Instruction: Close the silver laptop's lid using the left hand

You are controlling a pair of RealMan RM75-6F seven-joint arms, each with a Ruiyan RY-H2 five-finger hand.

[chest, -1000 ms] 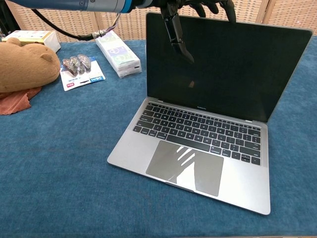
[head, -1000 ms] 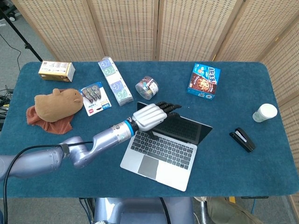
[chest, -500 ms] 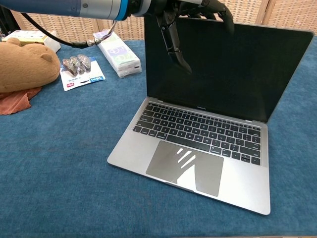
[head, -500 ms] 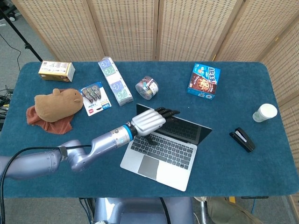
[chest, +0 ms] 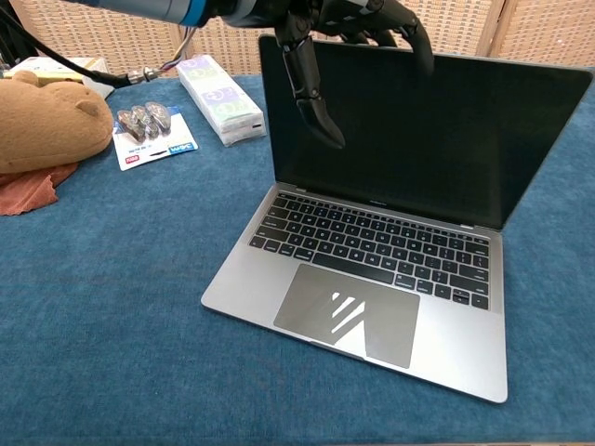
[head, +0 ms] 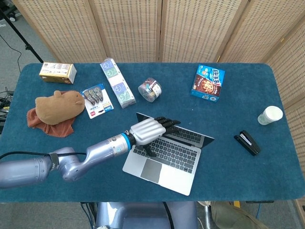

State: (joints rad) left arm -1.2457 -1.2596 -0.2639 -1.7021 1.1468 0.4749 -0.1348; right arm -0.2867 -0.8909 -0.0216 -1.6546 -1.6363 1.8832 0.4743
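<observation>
A: Quick pass. Where's your left hand (head: pixel 148 130) sitting?

B: You're hooking it over the top edge of the lid (chest: pixel 423 139) of the silver laptop (head: pixel 164 155), near the lid's left corner. Fingers (head: pixel 167 122) are draping over the back, thumb (chest: pixel 311 93) is hanging down in front of the dark screen. It's resting on the edge, curled around it, not clamping hard as far as I can tell.

A: And the laptop?

B: It's lying on the blue worktop (head: pixel 238 167), front and centre, base flat, lid partly up and tilting toward the keyboard (chest: pixel 372 243). Screen is off.

A: Right hand?

B: Not showing in either view.

A: Rest of the worktop, fast.

B: You're working beside a brown plush toy (head: pixel 59 106) on a reddish cloth (head: pixel 42 123) at the left. A yellow box (head: pixel 57 72) is sitting at the far left corner. A blister pack (head: pixel 96 100) is lying just beside a long white pack (head: pixel 117 82). A small clear tub (head: pixel 149 89) is sitting behind the laptop, apart from it. A blue cookie box (head: pixel 208 83) is standing further right. A paper cup (head: pixel 270 115) is at the right edge, and a black stapler (head: pixel 247 142) is lying near it, well apart from the laptop.

A: Anything touching the laptop besides your hand?

B: Nothing I'm seeing.
</observation>
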